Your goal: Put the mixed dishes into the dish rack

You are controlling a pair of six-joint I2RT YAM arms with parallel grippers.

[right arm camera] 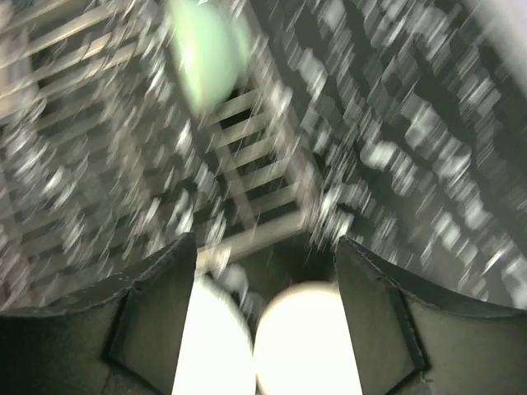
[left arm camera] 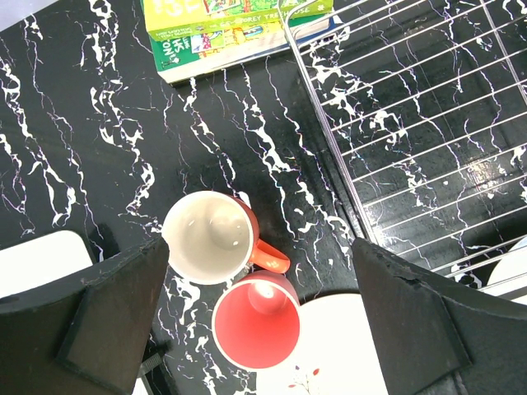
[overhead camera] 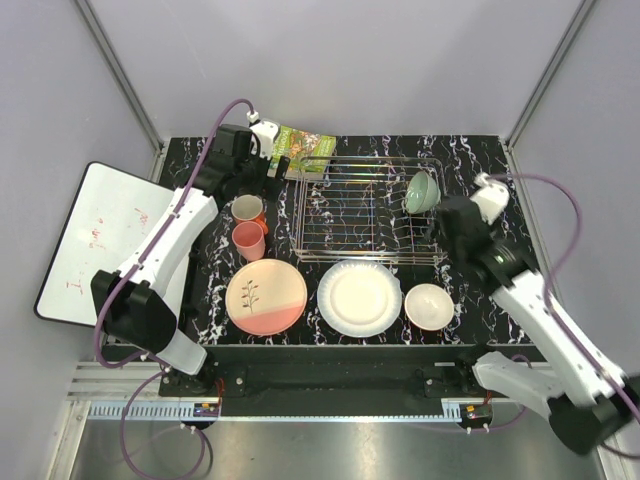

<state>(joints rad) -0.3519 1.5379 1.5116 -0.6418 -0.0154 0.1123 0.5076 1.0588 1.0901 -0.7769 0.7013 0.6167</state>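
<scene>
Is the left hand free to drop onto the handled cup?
Likely yes: the left hand hangs open above the handled cup, nothing over it, though the second cup sits close beside it.

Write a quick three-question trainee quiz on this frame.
1. True or false: the pale green bowl sits inside the dish rack.
2. What lies directly below the open left pincer? A) the two salmon-pink cups B) the large white plate C) the small cream bowl
3. How many dishes are outside the rack?

Key: 1. true; 2. A; 3. five
</scene>
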